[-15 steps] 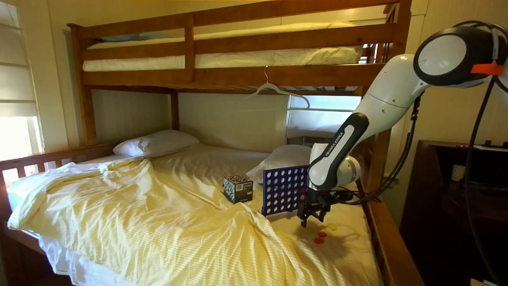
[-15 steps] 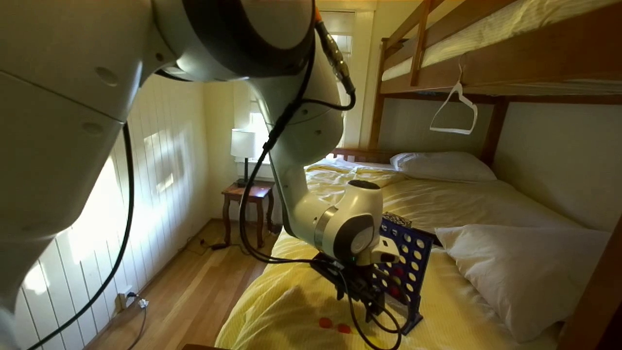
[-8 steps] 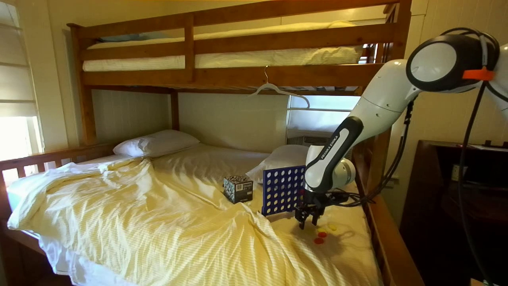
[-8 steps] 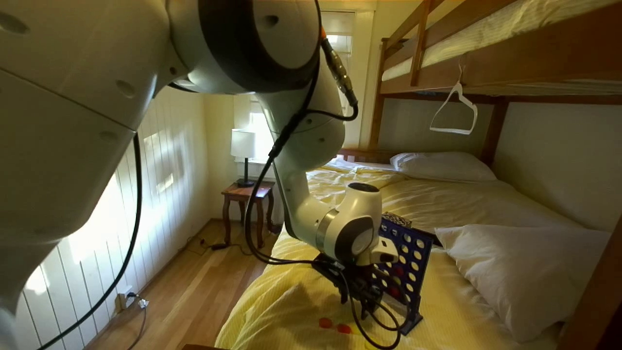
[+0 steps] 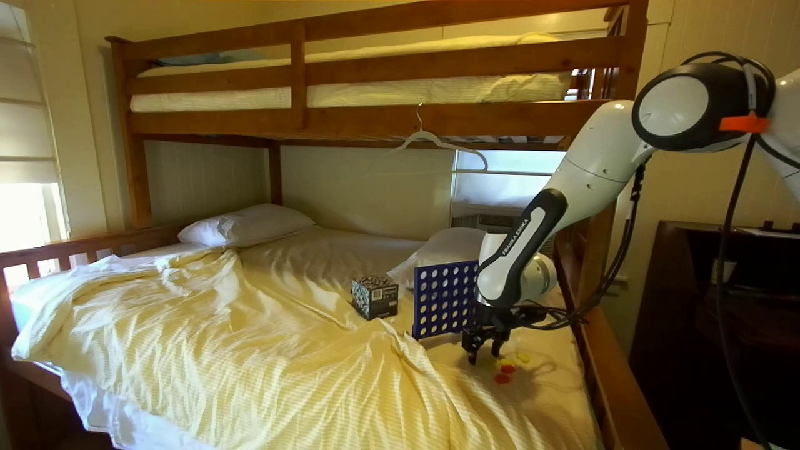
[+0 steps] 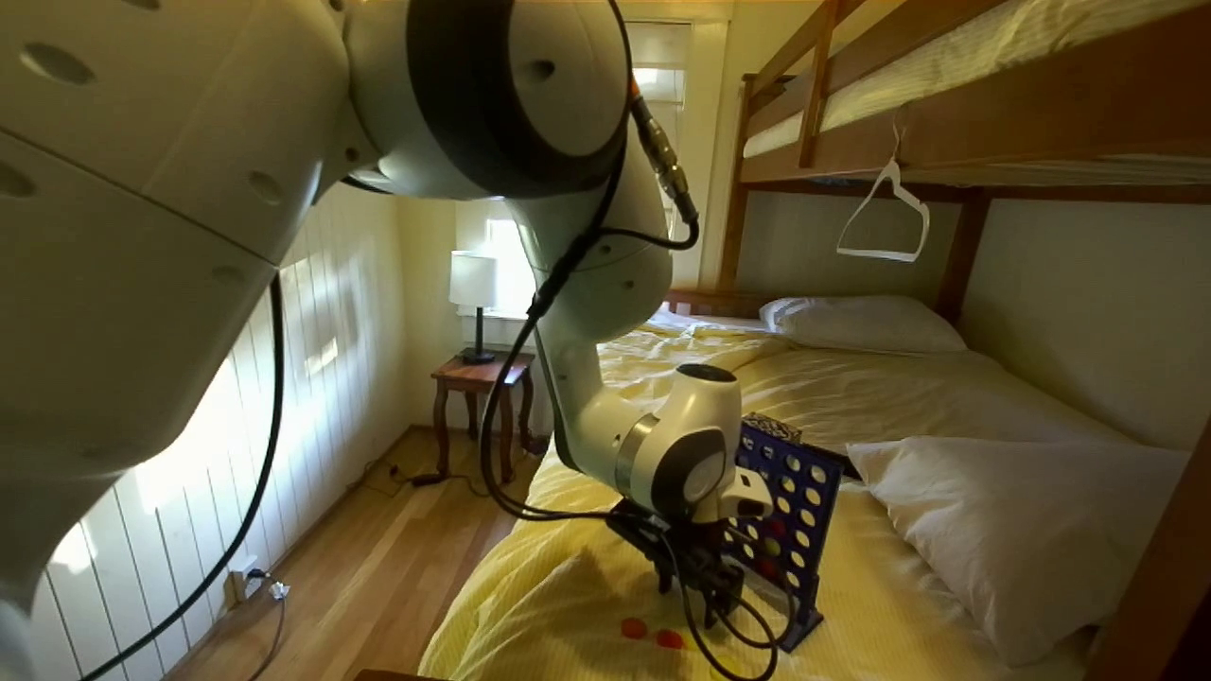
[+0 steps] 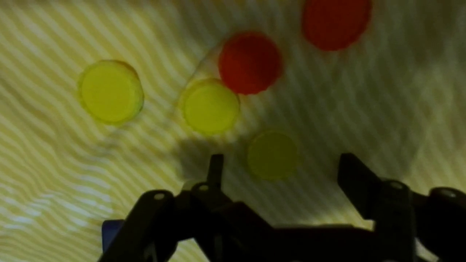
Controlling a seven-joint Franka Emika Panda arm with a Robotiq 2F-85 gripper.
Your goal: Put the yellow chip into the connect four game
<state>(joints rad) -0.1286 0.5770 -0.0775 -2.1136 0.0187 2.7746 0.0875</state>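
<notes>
Low over the bed (image 5: 281, 362), the pincer (image 7: 282, 160) hangs empty, jaws apart, seemingly to straddle a yellow chip (image 7: 273, 154) lying flat there, between them in the wrist view, while the game (image 5: 440, 300) stands upright close by, presumably to be fed from above.

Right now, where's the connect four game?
In an exterior view, the connect four game stands upright on the bed, right of the picture's centre, with the patterned box to its left and the hand at its lower right.
</notes>
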